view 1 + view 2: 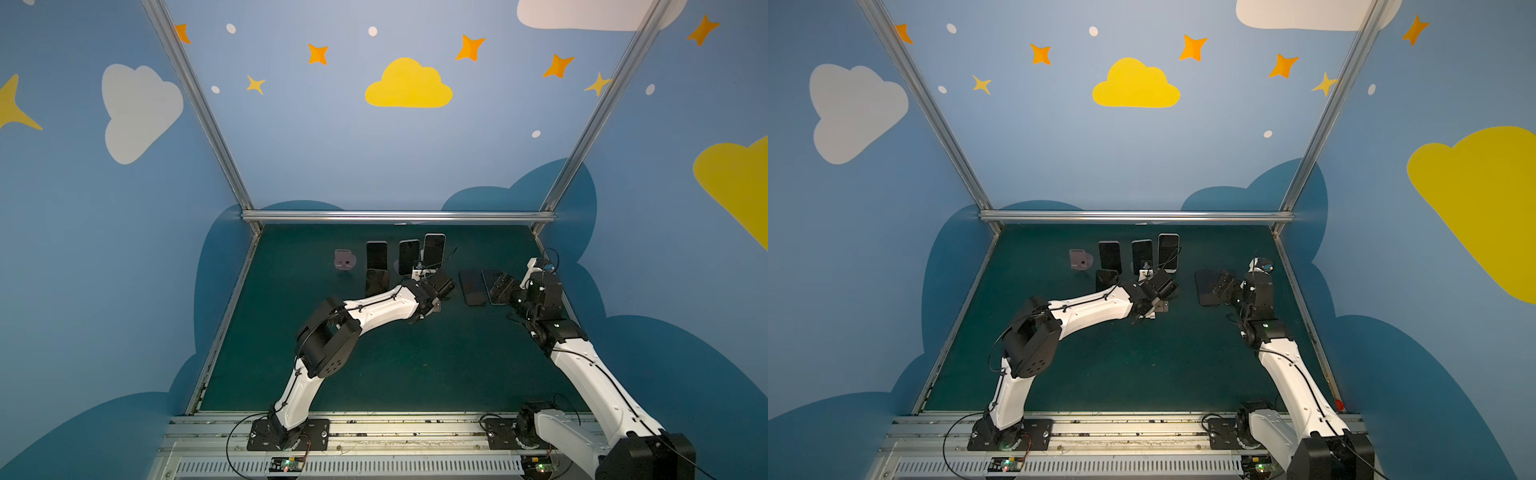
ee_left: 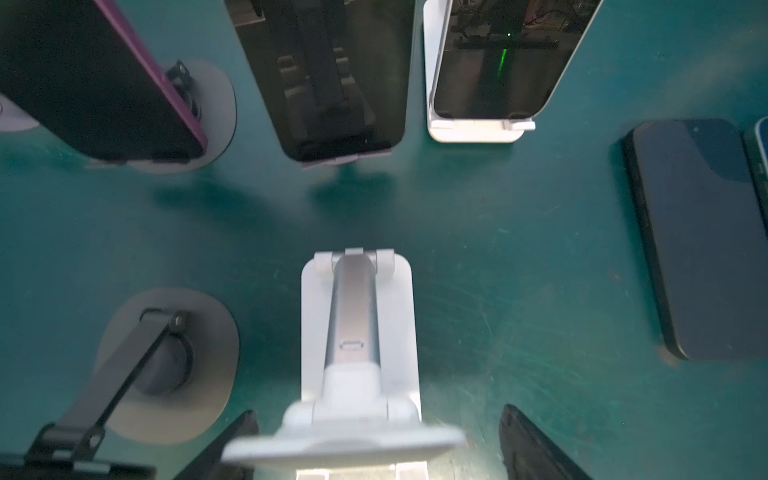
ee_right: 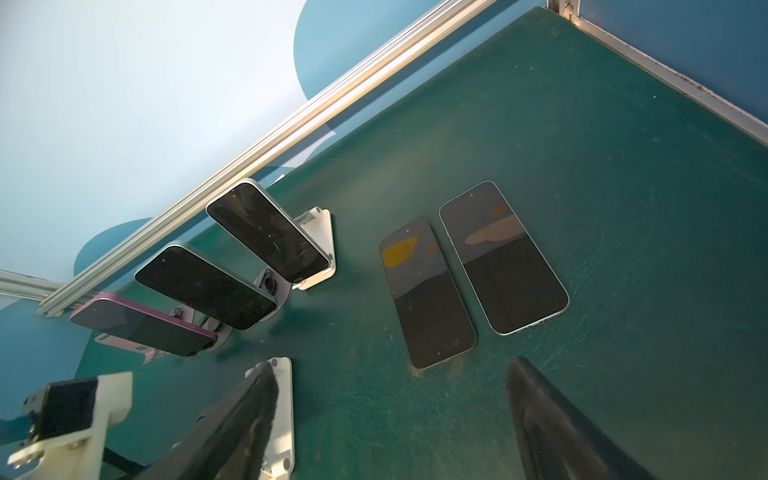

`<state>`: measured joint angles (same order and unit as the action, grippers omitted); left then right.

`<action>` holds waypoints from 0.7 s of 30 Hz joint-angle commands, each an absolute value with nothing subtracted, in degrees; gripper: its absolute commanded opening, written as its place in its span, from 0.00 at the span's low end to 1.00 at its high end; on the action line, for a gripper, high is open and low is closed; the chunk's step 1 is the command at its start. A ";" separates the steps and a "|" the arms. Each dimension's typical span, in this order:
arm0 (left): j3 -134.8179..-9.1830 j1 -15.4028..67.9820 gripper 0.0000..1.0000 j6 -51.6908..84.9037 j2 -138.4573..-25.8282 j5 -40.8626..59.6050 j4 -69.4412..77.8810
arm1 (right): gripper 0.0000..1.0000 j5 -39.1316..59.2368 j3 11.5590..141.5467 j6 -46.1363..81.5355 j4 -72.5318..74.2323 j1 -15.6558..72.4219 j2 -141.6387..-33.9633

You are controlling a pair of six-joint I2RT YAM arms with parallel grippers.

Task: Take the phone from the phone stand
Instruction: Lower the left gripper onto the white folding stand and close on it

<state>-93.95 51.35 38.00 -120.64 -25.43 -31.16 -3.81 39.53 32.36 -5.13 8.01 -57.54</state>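
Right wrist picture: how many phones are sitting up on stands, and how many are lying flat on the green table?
Phones on stands: 3
Phones lying flat: 2
Total: 5

Seen from the left wrist, the cradle of the white phone stand is blurring at the frame's edge, which is cropping the left pincer and leaving its grip unclear; the purple phone is running off-frame.
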 commanded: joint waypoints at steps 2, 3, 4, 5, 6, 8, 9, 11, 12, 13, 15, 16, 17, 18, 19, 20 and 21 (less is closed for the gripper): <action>-95.73 50.91 0.86 35.30 -122.17 -28.00 -33.97 | 0.87 -3.25 40.78 32.70 -5.52 8.00 -57.89; -95.78 50.89 0.84 35.14 -122.27 -27.87 -33.84 | 0.87 -3.19 40.78 32.70 -5.54 7.95 -57.95; -95.80 50.97 0.81 35.03 -122.41 -27.77 -33.75 | 0.87 -3.16 40.87 32.68 -5.60 8.00 -58.06; -95.97 50.98 0.79 35.15 -122.68 -27.86 -34.04 | 0.87 -3.16 40.87 32.69 -5.62 8.00 -58.15; -96.16 50.98 0.78 35.39 -122.82 -28.07 -34.31 | 0.87 -3.16 40.95 32.83 -5.62 8.00 -58.18; -96.00 51.23 0.77 35.83 -123.12 -28.92 -34.58 | 0.87 -3.28 40.87 32.76 -5.67 8.00 -58.16; -95.78 51.49 0.75 35.86 -123.13 -29.37 -34.50 | 0.87 -3.49 40.79 32.70 -5.60 7.97 -58.26; -95.29 51.72 0.73 35.88 -123.18 -29.97 -34.08 | 0.87 -3.47 40.87 32.67 -5.64 7.95 -58.26; -95.10 51.77 0.71 35.86 -123.14 -30.13 -33.89 | 0.87 -3.30 40.96 32.69 -5.71 7.90 -58.18; -94.93 51.81 0.70 35.83 -123.14 -30.23 -33.73 | 0.87 -3.33 40.91 32.70 -5.65 8.00 -58.26; -94.59 51.76 0.68 35.69 -123.06 -30.58 -33.37 | 0.87 -3.34 40.91 32.70 -5.70 7.95 -58.36; -94.05 51.83 0.66 35.39 -122.84 -30.52 -32.63 | 0.87 -3.34 40.96 32.70 -5.75 8.06 -58.36; -93.35 51.87 0.64 34.94 -122.50 -30.25 -31.75 | 0.87 -3.25 40.96 32.70 -5.80 8.02 -58.29; -92.91 51.86 0.64 34.58 -122.14 -29.98 -31.12 | 0.87 -3.25 40.96 32.66 -5.82 7.99 -58.27; -92.40 51.92 0.64 34.10 -121.72 -29.58 -30.50 | 0.87 -3.38 40.96 32.70 -5.84 8.01 -58.19; -91.85 52.11 0.63 33.48 -121.31 -29.36 -29.89 | 0.87 -3.45 40.87 32.70 -5.71 7.99 -58.18; -91.32 52.31 0.63 32.94 -120.83 -29.36 -29.24 | 0.87 -3.47 40.87 32.70 -5.80 7.95 -58.17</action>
